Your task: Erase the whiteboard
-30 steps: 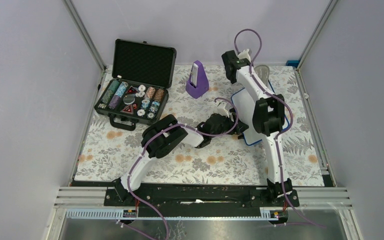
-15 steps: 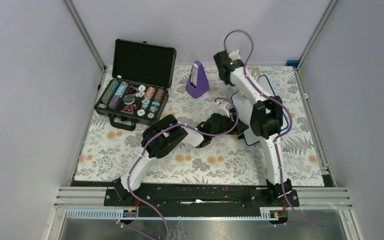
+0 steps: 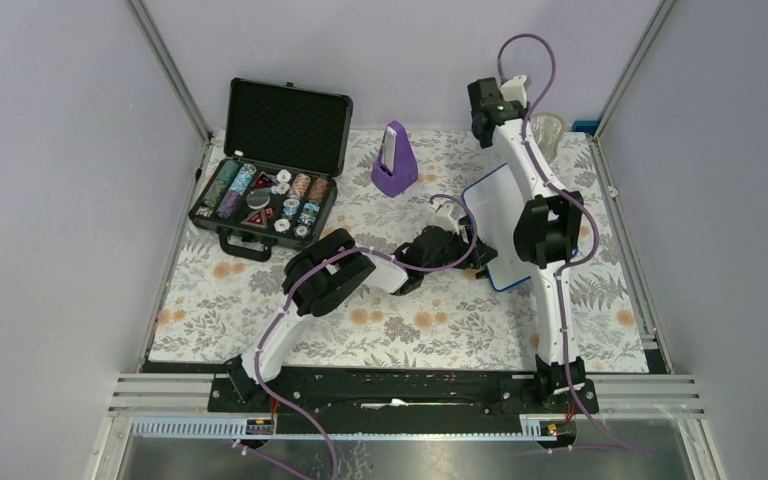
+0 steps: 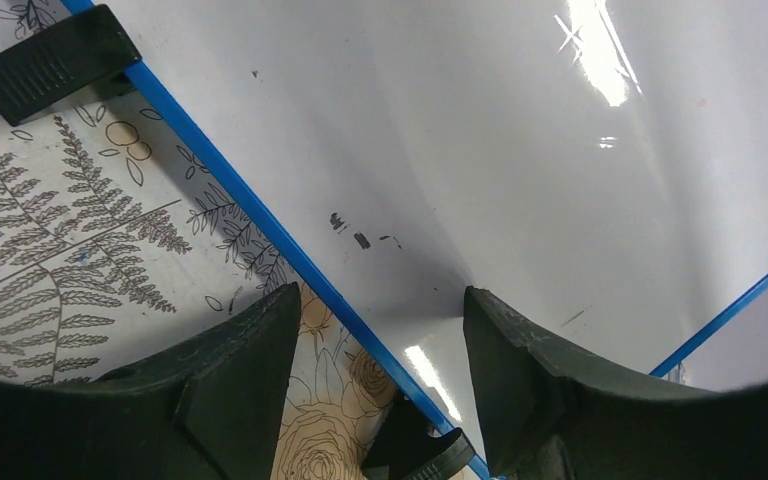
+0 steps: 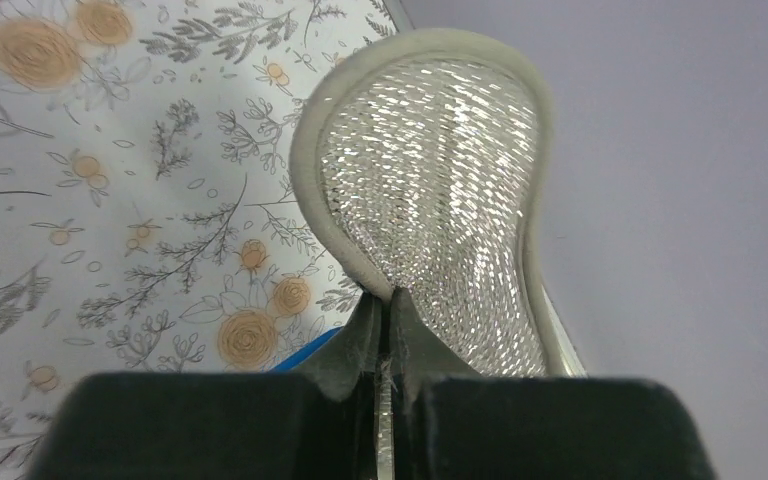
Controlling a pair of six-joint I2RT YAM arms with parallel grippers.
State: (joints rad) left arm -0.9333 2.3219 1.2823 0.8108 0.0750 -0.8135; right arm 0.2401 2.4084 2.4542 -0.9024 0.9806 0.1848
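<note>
The whiteboard [image 3: 490,205], white with a thin blue rim, lies on the flowered cloth right of centre, partly under my right arm. In the left wrist view the whiteboard [image 4: 520,130] fills most of the frame, with a few small dark marks [image 4: 357,232] near its rim. My left gripper [image 3: 472,256] is open at the board's near left edge; in its own view the left gripper [image 4: 380,300] straddles the blue rim. My right gripper [image 3: 528,118] is at the far back right, shut on a pale-rimmed silvery cloth pad [image 3: 548,130]. In the right wrist view the right gripper [image 5: 392,300] pinches the pad [image 5: 430,180].
An open black case [image 3: 265,195] with poker chips stands at the back left. A purple pyramid-shaped object [image 3: 393,160] stands at the back centre. Black clips [image 4: 52,58] sit on the board's rim. Grey walls and metal posts enclose the table.
My right arm moved a little left along the back, then right and further back, carrying the pad slightly up and towards the back right corner. The left arm has not moved.
</note>
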